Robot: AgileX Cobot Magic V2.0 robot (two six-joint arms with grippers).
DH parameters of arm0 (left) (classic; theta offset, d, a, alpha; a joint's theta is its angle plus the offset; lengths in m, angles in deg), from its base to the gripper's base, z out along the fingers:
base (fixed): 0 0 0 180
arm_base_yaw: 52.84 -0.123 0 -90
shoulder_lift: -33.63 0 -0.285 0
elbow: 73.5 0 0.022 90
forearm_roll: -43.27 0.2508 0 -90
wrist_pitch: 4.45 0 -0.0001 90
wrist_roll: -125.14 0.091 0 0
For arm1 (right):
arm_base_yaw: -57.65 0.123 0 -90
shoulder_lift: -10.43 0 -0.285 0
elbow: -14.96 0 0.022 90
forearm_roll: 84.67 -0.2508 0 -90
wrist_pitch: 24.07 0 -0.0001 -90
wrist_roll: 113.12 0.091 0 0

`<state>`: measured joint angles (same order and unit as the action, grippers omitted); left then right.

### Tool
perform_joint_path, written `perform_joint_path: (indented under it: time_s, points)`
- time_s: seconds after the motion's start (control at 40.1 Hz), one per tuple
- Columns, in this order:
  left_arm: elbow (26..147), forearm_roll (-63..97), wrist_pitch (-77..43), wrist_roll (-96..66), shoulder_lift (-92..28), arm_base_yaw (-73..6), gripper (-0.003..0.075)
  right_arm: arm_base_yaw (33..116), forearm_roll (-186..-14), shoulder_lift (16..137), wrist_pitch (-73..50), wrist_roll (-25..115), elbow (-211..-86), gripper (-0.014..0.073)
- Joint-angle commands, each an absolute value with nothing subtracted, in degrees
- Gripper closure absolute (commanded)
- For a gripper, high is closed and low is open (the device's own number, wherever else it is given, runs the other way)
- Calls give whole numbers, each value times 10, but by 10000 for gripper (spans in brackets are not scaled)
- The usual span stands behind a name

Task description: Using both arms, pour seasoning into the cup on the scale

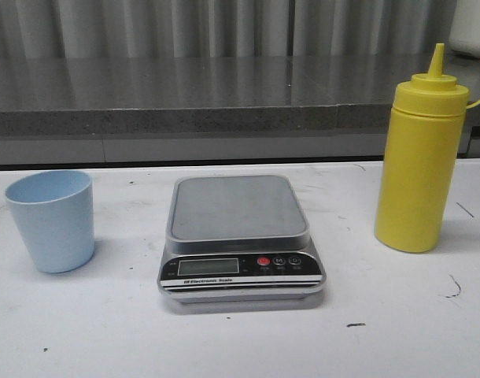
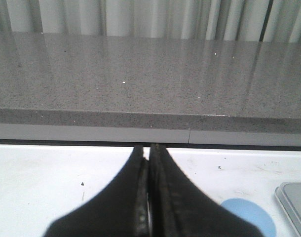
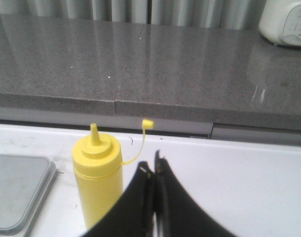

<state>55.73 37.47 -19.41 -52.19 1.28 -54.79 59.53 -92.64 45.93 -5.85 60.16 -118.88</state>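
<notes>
Ahead and to the left of the right gripper (image 3: 154, 170), jaws pressed together, stands the seasoning (image 3: 97, 180). Left gripper (image 2: 149, 150), likewise closed and empty, hovers near the cup (image 2: 251, 217).

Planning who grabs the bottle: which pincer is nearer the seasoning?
Right. The right pincer, shut, is held up and back from the seasoning. The left pincer, also shut, is over by the cup, beyond the scale.

Kitchen-like test bench, speckled grey stone counter (image 1: 185, 98), white appliance (image 3: 284, 22), curtain (image 2: 140, 17)
</notes>
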Motion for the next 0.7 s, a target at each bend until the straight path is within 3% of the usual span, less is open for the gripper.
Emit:
perform_joint_path:
  time_s: [0.0,0.075,0.225,0.274,0.349,0.674]
  points:
    - [577,374,-154,-523,6,-547,696,593,-929,468,-107,600,-1211,571]
    - [577,374,-154,-523,6,-547,583,593,-929,468,-109,600,-1211,442]
    - [574,373,-150,-523,6,-547,193,593,-929,468,-104,600,-1211,57]
    - [572,373,-151,-523,6,-547,118,593,-929,468,-104,600,-1211,-38]
    - [571,361,-150,-524,6,-547,81,593,-929,468,-104,600,-1211,-62]
    - [614,299,-164,-521,-102,-520,82,593,-929,468,-104,600,-1211,-48]
